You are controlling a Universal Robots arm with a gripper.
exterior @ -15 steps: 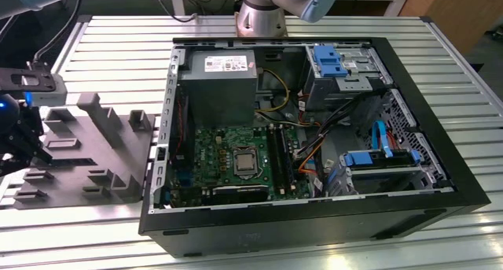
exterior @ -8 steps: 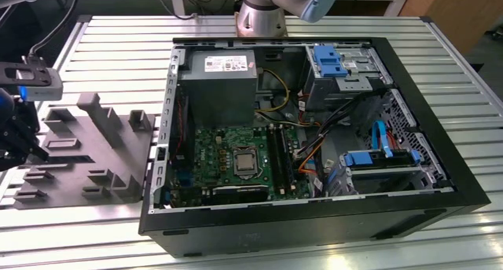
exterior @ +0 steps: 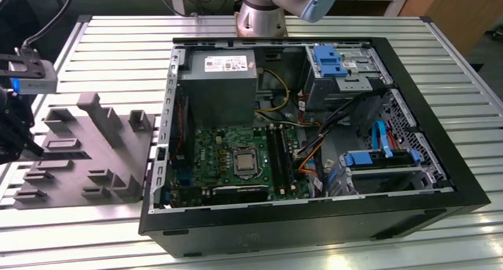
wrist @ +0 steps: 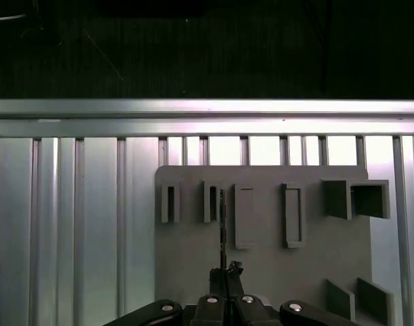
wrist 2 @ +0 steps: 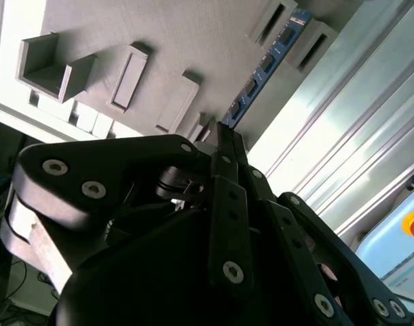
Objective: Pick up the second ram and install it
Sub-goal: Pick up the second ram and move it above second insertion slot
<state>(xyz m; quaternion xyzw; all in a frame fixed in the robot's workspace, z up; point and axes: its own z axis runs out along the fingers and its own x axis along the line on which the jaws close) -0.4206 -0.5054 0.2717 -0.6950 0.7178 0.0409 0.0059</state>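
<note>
**Surface and room.** A table (exterior: 94,234) of ribbed aluminium slats carries the whole set-up. Wooden furniture stands behind it in the exterior view. In the first wrist view, the space past the table's edge is dark.

**Things on the table.**
- An open black computer case (exterior: 440,205) lies on its side and takes up the middle and the exterior view's right.
- Inside the case are a grey power supply (exterior: 216,87), a green motherboard (exterior: 224,146) and a bundle of cables (exterior: 310,155).
- Two blue drive brackets (exterior: 328,61) (exterior: 366,159) also sit in the case.
- The arm's base (exterior: 263,13) rises behind the case.
- A grey parts holder (exterior: 79,146) with upright slots and pockets lies just beside the case on the exterior view's left.
- The case's left side wall stands between this holder and the motherboard.

**Hand and task piece.**
- The hand (exterior: 12,134) hangs at the far edge of the exterior view's left, over the holder.
- In the second wrist view the hand (wrist 2: 224,136) has its black fingers (wrist 2: 229,204) drawn together on one end of the blue ram stick (wrist 2: 265,68).
- The stick runs out from the fingers over the holder (wrist 2: 180,41), towards two of its slot posts.
- In the first wrist view the ram stick (wrist: 222,224) shows edge-on as a thin dark line. It reaches from the hand (wrist: 224,275) across the holder (wrist: 193,272), between two slots.
- Whether the stick touches the holder cannot be told.
</note>
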